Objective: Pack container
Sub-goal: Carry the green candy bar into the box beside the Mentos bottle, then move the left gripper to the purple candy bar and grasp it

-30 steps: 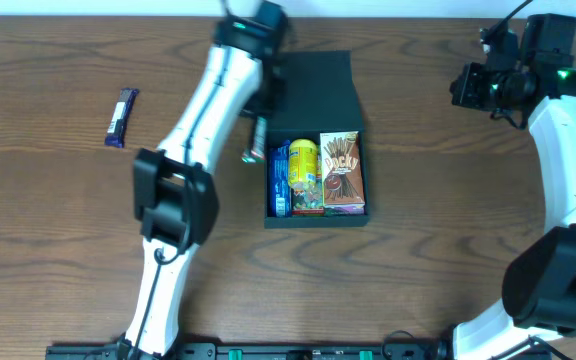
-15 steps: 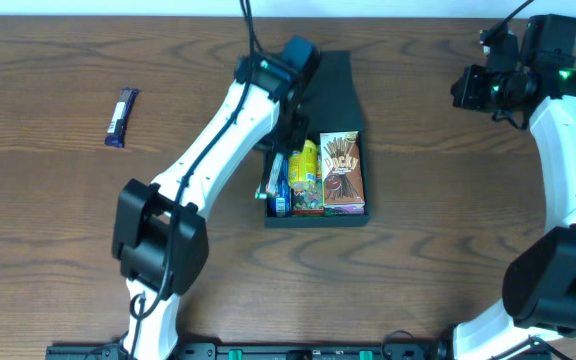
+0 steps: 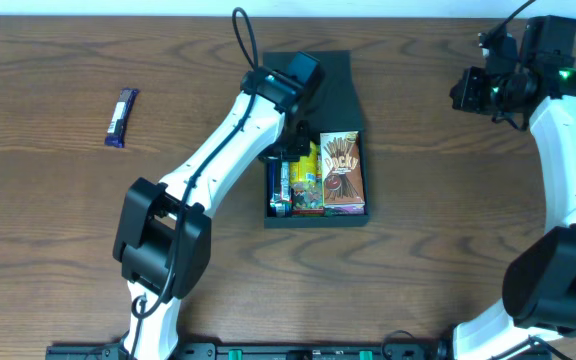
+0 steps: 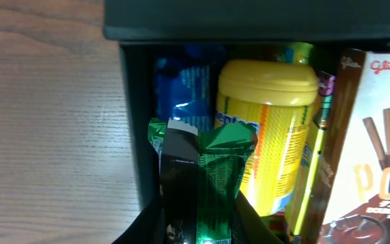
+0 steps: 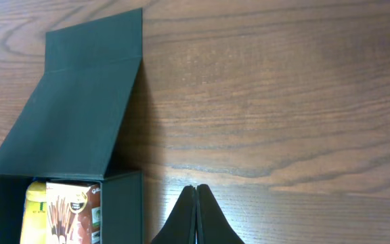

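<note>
Container: the dark teal container [image 3: 316, 220] stood open near the middle of the table [image 3: 48, 230], somewhat toward its far edge.
Lid: the flap lid [image 3: 330, 90] of the same colour was hinged at the far wall and extended away from the opening; in the right wrist view it sloped [image 5: 66, 115] up from the container wall.
Contents, right side: a Pocky box [image 3: 341, 170] lay face up against the right wall, its stick print visible [image 4: 374, 156].
Contents, middle: a yellow canister [image 4: 269, 129] lay on its side just beside the Pocky box, cap toward the lid.
Contents, left side: a blue snack pack [image 4: 181, 88] lay between the yellow canister and the left wall.
Left tool: the left tool [image 4: 198, 227] was narrowed onto a green snack pack [image 4: 215, 169], fingers on either side of its lower part.
Green snack pack position: it was over the left half of the opening, above the blue snack pack and beside the yellow canister; contact with the contents cannot be determined.
Right tool: the right tool [image 5: 196, 203] had its fingers pressed together with nothing between them, held above bare table, well apart from the container on its left.
Outside the container: a dark purple candy bar [image 3: 120, 117] lay on the table far to the left.
</note>
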Available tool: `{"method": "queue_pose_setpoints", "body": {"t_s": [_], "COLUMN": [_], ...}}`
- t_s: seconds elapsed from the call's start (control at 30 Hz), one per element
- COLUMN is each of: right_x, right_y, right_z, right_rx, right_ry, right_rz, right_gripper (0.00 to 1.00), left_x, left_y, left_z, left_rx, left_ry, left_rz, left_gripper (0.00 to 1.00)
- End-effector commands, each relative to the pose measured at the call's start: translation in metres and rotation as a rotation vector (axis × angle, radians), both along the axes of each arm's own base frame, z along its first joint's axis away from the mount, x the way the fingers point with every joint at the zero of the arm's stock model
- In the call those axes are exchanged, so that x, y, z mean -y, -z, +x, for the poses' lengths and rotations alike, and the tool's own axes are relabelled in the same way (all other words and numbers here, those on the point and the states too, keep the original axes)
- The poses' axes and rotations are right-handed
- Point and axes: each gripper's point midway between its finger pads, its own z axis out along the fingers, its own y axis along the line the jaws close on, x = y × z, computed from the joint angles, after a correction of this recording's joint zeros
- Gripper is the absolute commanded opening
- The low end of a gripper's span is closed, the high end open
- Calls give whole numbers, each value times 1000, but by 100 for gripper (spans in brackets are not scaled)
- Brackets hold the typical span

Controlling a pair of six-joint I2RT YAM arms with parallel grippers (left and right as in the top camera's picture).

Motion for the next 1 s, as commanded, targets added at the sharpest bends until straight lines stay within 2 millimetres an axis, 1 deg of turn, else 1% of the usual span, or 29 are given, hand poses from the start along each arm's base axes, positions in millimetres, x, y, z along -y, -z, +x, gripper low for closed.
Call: {"method": "queue_pose_setpoints", "body": {"t_s": [0.0, 0.03, 0.17, 0.23, 0.3, 0.33, 0.37, 0.43, 0.47, 0.5, 0.53, 0.57, 0.6, 0.63, 0.67, 0.7, 0.77, 0.83, 0.9, 0.97], "right_x": [3, 3, 3, 3, 2, 2, 2, 2, 2, 2, 2, 2, 2, 1, 1, 1, 1, 1, 1, 1], "right_y": [-11, -11, -10, -9, -8, -8, -8, -7, -7, -7, -7, -6, -6, -5, -5, -5, -5, -5, -5, -4], "right_z": [1, 0, -2, -3, -4, -4, -5, -5, -6, -6, -7, -7, -8, -9, -10, -10, -10, -10, -10, -11], "right_rx": [29, 27, 14, 11, 7, 4, 1, -2, -4, -5, -8, -11, -15, -20, -23, -23, -23, -23, -24, -28], "right_ry": [-7, -7, -7, -7, -7, -7, -7, -7, -7, -7, -7, -7, -7, -7, -7, -7, -7, -7, -7, -7], "right_rz": [-9, -9, -7, -6, -5, -5, -5, -4, -4, -4, -3, -2, -1, -1, 0, 0, 0, 0, 0, 1], "right_gripper": [1, 2, 1, 2, 2, 2, 2, 2, 1, 2, 1, 1, 2, 2, 2, 2, 2, 2, 2, 2], "left_x": [2, 2, -5, -7, -7, -11, -19, -49, -72, -90, -105, -128, -148, -169, -185, -200, -239, -273, -296, -311], "left_y": [-1, -1, -1, -3, -8, -14, -23, -45, -58, -67, -74, -80, -82, -82, -80, -77, -67, -57, -49, -37], "left_z": [0, 0, 5, 8, 11, 16, 23, 44, 56, 64, 71, 80, 88, 95, 100, 105, 116, 126, 132, 136], "left_rx": [14, 14, 39, 48, 59, 78, 116, 226, 290, 330, 358, 381, 383, 372, 359, 346, 321, 311, 308, 301], "left_ry": [-17, -23, -42, -45, -51, -59, -74, -125, -167, -204, -232, -255, -250, -247, -244, -243, -223, -200, -203, -208], "left_rz": [11, 12, 46, 49, 46, 54, 85, 192, 262, 307, 339, 375, 393, 396, 393, 385, 356, 314, 286, 247], "left_gripper": [52, 59, 64, 63, 61, 59, 58, 59, 62, 66, 70, 72, 75, 76, 79, 82, 89, 91, 93, 97]}}
